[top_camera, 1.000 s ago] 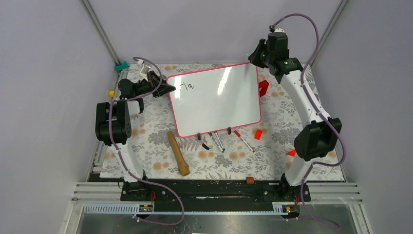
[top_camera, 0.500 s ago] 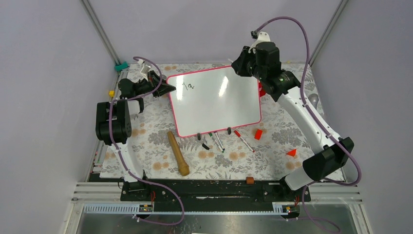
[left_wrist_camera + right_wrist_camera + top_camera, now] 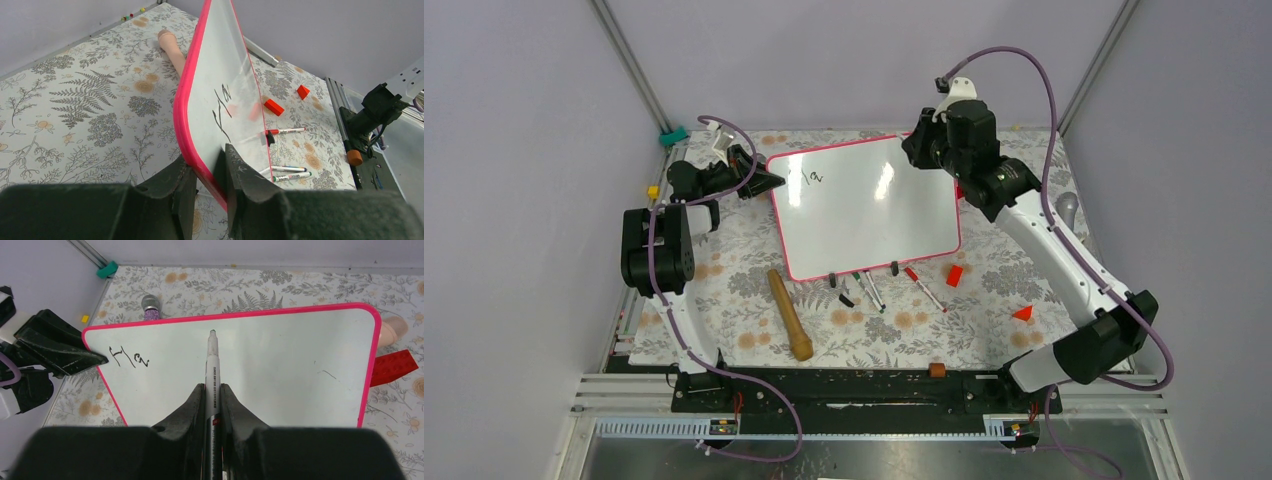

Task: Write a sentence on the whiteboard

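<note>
The whiteboard [image 3: 864, 215] has a pink-red frame and lies tilted on the floral mat. My left gripper [image 3: 767, 181] is shut on its left edge, and in the left wrist view the fingers [image 3: 240, 172] pinch the pink rim of the whiteboard [image 3: 225, 70]. Of the sentence [image 3: 810, 178], only a few black strokes show near that held edge [image 3: 128, 358]. My right gripper [image 3: 213, 390] is shut on a silver marker [image 3: 212, 362]. The marker's tip points at bare white board to the right of the strokes. I cannot tell whether the tip touches. In the top view the right gripper [image 3: 921, 148] hangs over the board's far right corner.
A wooden roller [image 3: 790, 314] lies in front of the board. Several loose markers [image 3: 871, 291] and a red-capped one [image 3: 924, 289] lie by the board's near edge. Red blocks [image 3: 954, 275] [image 3: 1023, 313] sit to the right, and a red piece [image 3: 395, 366] shows past the board's right edge.
The right arm swung left and down from beyond the board's far right corner to over that corner, with the marker. The left gripper kept its hold and the strokes are unchanged.
</note>
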Robot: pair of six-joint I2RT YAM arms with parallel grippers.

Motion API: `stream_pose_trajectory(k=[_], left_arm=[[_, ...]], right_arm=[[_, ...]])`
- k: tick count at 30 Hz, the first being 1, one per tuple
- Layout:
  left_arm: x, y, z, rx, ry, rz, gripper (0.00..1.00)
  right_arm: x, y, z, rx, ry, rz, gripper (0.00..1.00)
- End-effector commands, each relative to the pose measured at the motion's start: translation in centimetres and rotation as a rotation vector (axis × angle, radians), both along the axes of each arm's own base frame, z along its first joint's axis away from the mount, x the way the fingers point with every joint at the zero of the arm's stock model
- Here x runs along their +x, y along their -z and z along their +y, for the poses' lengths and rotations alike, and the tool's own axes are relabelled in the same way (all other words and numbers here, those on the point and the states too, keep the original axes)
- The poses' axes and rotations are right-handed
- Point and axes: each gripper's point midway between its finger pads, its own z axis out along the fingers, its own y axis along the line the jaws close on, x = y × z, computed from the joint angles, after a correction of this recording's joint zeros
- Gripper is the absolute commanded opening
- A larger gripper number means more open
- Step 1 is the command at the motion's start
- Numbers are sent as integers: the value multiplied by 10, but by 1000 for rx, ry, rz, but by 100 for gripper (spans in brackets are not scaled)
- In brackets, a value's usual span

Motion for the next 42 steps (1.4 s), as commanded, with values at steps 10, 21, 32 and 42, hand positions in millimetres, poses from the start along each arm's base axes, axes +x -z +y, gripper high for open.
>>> stream_pose_trajectory(k=[10, 21, 32, 42], left_arm=[[-32, 31, -4, 138, 228, -149, 0], [-34, 30, -5, 139, 228, -160, 0], [-35, 30, -4, 140, 228, -161, 0], [-32, 30, -4, 138, 227, -151, 0]], right_arm=[[-6, -33, -5, 16, -5, -115, 0], [-10, -29, -1, 13, -34, -94, 0], [-8, -12, 13, -260, 10, -85, 0], [-32, -13, 70, -232, -106, -85, 0]])
